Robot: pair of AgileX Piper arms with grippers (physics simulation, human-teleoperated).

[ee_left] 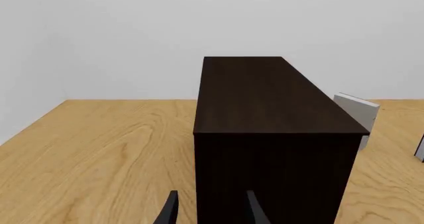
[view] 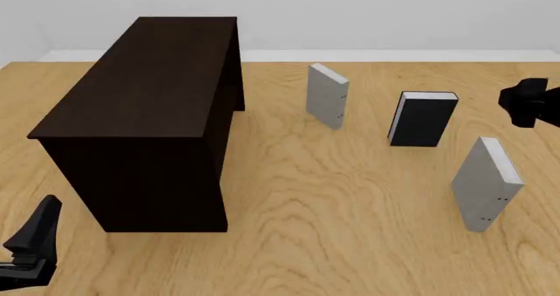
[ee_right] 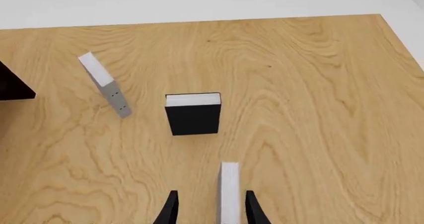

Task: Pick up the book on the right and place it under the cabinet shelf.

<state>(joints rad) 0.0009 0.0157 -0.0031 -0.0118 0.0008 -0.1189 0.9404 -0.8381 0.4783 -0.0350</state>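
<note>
One grey book (view: 486, 184) upright at desk (view: 332, 243) front right, below the spread fingers of the right pincer (ee_right: 209, 209), one black book (view: 423, 118) behind it, second grey book (view: 328, 96) beside one dark cabinet (view: 144, 112), left pincer (ee_left: 208, 210) open, three books total.

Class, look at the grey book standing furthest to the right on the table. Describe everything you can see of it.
The grey book is a plain light grey hardcover with a white page edge along its top and tiny dark dots low on its spine. It stands upright on the wooden table, at the right and nearest of the three books, in front of the black book. Only the table touches it. In the right wrist view it lies below the fingers of the open right gripper, which is not yet closed on it.
</note>
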